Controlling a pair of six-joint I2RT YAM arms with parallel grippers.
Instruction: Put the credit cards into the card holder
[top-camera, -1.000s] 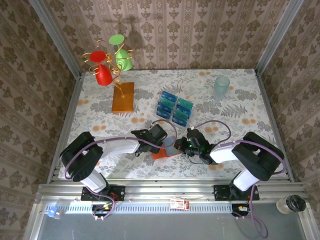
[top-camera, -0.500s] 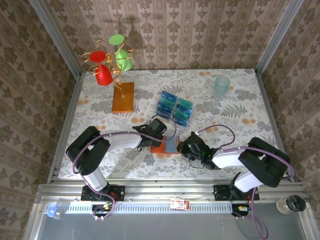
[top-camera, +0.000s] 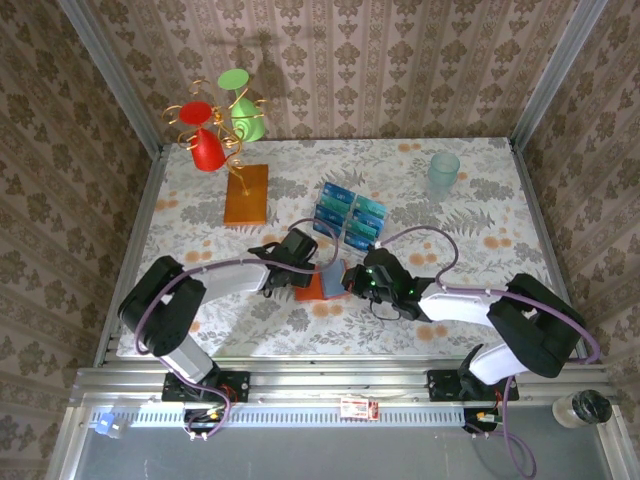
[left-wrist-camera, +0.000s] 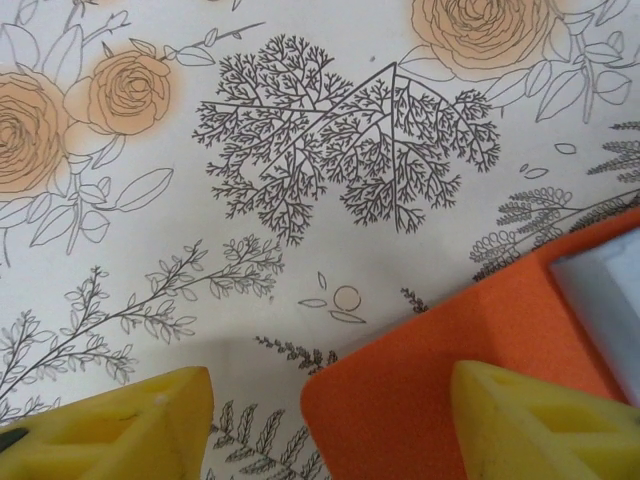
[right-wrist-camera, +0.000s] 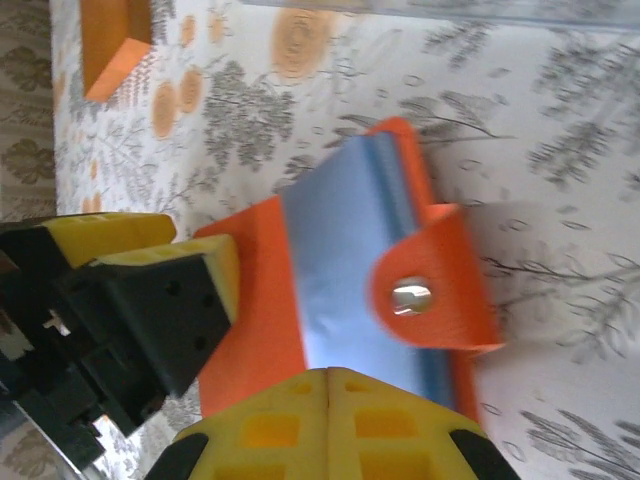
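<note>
At the middle of the table (top-camera: 480, 290), you are setting up the card holder (top-camera: 320, 288), and no card is being carried yet.
Your left gripper (left-wrist-camera: 330, 425) is standing released, one yellow finger over the holder's orange corner and the other on bare cloth beside it. Your right gripper (right-wrist-camera: 328, 400) is clenched tight at the holder's opposite edge, where the flap with the snap (right-wrist-camera: 412, 296) is lying open; whether it is pinching anything there, you cannot tell. The credit cards (top-camera: 350, 214) are lying in a group farther back, near the holder but not touching it. By my reading, you are getting the pocket ready, so next one gripper needs to be pinning the holder flat while the other is fetching a single card.
</note>
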